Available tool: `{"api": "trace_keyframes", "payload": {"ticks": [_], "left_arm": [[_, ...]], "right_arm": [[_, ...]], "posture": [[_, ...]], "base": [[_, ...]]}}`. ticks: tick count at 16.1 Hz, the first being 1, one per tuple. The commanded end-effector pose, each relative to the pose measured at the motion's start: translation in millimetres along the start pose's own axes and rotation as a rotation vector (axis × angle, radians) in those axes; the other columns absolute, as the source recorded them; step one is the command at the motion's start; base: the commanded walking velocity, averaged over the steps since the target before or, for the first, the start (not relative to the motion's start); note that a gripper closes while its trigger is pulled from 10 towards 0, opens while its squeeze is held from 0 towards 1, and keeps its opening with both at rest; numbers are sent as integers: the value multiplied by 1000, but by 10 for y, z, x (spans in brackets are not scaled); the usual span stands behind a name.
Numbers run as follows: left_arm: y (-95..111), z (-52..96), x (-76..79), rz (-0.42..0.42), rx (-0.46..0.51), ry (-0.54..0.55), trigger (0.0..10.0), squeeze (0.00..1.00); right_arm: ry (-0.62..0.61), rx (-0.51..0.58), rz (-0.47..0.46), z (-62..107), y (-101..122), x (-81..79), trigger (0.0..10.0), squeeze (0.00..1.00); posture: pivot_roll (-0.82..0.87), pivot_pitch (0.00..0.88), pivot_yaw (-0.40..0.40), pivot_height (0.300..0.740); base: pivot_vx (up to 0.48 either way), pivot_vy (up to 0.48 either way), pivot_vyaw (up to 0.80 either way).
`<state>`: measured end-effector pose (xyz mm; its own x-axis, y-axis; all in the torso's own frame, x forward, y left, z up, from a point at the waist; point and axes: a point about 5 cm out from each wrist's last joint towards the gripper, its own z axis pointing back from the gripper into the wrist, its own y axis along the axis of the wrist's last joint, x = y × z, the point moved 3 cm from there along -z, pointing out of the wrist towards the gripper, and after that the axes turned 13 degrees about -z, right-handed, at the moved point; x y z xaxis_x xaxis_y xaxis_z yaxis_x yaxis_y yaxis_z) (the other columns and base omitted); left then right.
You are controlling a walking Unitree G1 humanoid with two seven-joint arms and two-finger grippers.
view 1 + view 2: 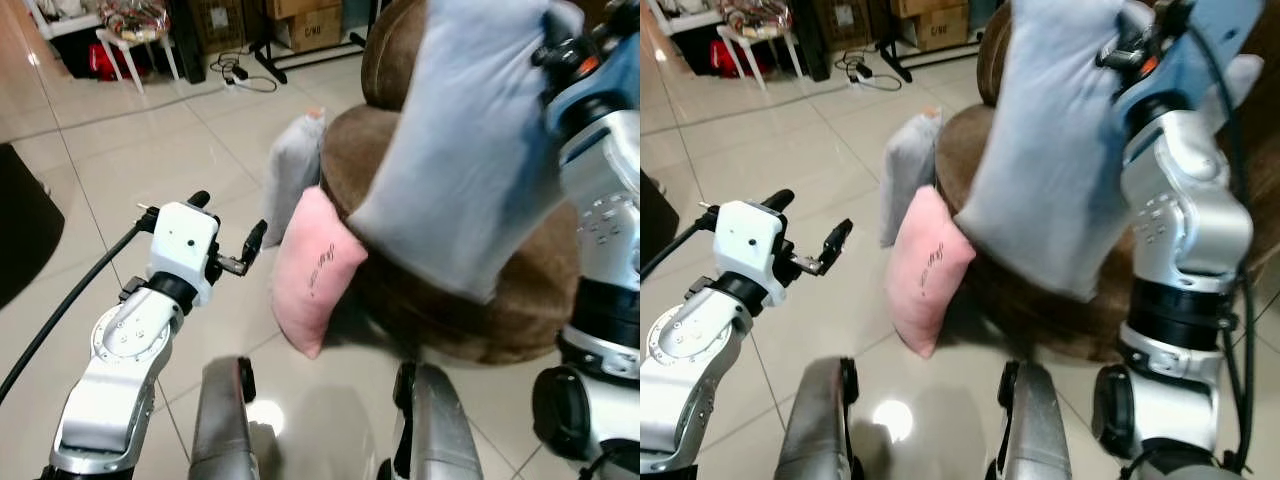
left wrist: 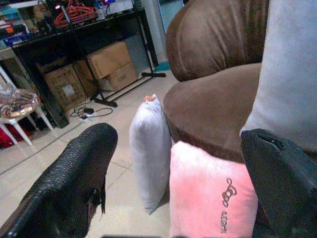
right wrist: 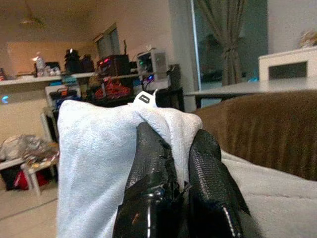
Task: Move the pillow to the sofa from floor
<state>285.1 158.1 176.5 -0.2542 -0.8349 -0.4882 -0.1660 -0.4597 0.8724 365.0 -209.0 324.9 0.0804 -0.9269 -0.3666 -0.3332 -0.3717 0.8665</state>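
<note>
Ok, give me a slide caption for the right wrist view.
Right gripper shut on the pale blue pillow, lifted beside the brown sofa.

Lived-in home living room — brown sofa (image 1: 480, 300), tiled floor (image 1: 150, 150), cardboard boxes (image 2: 106, 64), curtained window (image 3: 223, 44).

Cardboard boxes (image 2: 86, 69) sit upper left under a black table (image 2: 74, 29); a white stool (image 1: 135, 45) stands nearby.

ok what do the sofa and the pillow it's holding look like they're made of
The sofa looks like brown suede or microfibre: matte, with a soft uneven sheen. The pale blue pillow pinched in the right pincer looks like soft fleecy fabric, fuzzy and creasing; the exact fibre is unclear.
</note>
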Motion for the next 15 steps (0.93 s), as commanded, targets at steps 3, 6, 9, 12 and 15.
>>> {"api": "trace_keyframes", "payload": {"ticks": [3, 6, 9, 12, 15], "left_arm": [[5, 19, 0, -9, -7, 10, 10000, 0], [-14, 17, 0, -5, -18, 19, 10000, 0], [-37, 3, -25, 28, -34, 34, 10000, 0], [-72, 26, 3, 33, -51, 29, 10000, 0], [-72, 26, 27, 39, -54, 24, 10000, 0]], "right_arm": [[0, -52, 47, 67, -203, 51, 10000, 0], [-27, -168, 43, 210, -620, 118, 10000, 0], [-30, -235, 23, 321, -856, 79, 10000, 0], [-14, -270, 16, 394, -970, 24, 10000, 0], [-18, -279, 17, 417, -1003, 29, 10000, 0]], "posture": [[-22, 0, -24, 596], [-19, 0, -21, 626], [-18, 0, -21, 651], [-15, 0, -25, 686], [-16, 0, -27, 711]], "base": [[0, 0, 0], [0, 0, 0], [0, 0, 0], [0, 0, 0], [0, 0, 0]]}}
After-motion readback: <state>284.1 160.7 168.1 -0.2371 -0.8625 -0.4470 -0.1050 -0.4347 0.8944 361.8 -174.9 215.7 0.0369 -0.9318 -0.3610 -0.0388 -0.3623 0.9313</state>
